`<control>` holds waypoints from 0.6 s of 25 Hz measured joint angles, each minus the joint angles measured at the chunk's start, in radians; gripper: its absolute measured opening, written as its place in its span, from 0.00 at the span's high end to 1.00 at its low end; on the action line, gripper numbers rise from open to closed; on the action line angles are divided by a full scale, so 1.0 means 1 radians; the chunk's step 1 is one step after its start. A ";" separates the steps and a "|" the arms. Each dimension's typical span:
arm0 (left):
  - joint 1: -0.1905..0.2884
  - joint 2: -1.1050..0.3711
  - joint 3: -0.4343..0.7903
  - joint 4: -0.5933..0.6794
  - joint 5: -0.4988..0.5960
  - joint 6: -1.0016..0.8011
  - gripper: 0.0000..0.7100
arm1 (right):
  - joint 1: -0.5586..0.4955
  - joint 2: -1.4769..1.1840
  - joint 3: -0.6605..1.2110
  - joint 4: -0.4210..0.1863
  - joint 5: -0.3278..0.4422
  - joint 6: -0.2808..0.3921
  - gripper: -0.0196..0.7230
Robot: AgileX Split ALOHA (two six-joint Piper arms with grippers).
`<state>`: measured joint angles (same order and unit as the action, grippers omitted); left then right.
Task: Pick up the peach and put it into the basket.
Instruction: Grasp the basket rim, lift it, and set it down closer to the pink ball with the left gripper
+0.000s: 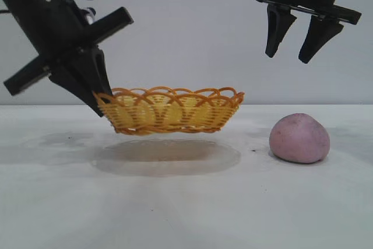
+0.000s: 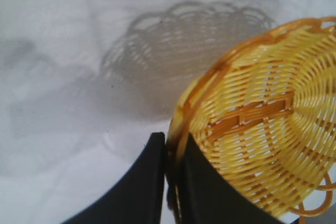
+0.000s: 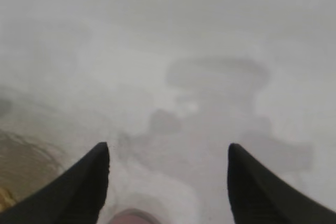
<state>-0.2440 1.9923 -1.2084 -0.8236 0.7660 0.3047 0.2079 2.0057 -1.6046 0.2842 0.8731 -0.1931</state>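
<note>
White worktop (image 1: 186, 214) runs across the scene below a plain pale wall, both evenly lit. At the left, the left end effector (image 1: 96, 100) points down at a slant, its fingers pressed together on the near-left rim of the basket (image 1: 172, 111). The wrist view confirms the pinch: the scalloped edge sits between the two dark fingers (image 2: 144, 187), one inside the weave and one outside. The basket hangs clear of the worktop, roughly level, with its shadow (image 1: 169, 155) lying on the surface directly beneath it. Nothing lies in the visible part of its interior. To the right, the peach (image 1: 299, 138) rests on the worktop, well apart from the basket and outside it. The right end effector (image 1: 296, 51) hangs well above the peach, fingers spread apart and gripping nothing. In the right wrist view, only a sliver of the peach shows at the frame edge between the fingers (image 3: 79, 187).
</note>
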 joint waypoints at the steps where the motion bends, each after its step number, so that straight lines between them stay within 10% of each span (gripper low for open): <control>1: 0.000 0.011 0.000 -0.016 -0.009 0.015 1.00 | 0.000 0.000 0.000 0.000 0.000 0.000 0.41; 10: -0.014 0.040 0.001 -0.066 -0.076 0.069 1.00 | 0.000 0.000 0.000 -0.002 0.000 -0.001 0.41; 15: -0.014 0.040 0.001 -0.077 -0.086 0.071 0.76 | 0.000 0.000 0.000 -0.002 0.000 -0.001 0.41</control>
<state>-0.2581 2.0327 -1.2071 -0.9007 0.6799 0.3760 0.2079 2.0057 -1.6046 0.2819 0.8731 -0.1943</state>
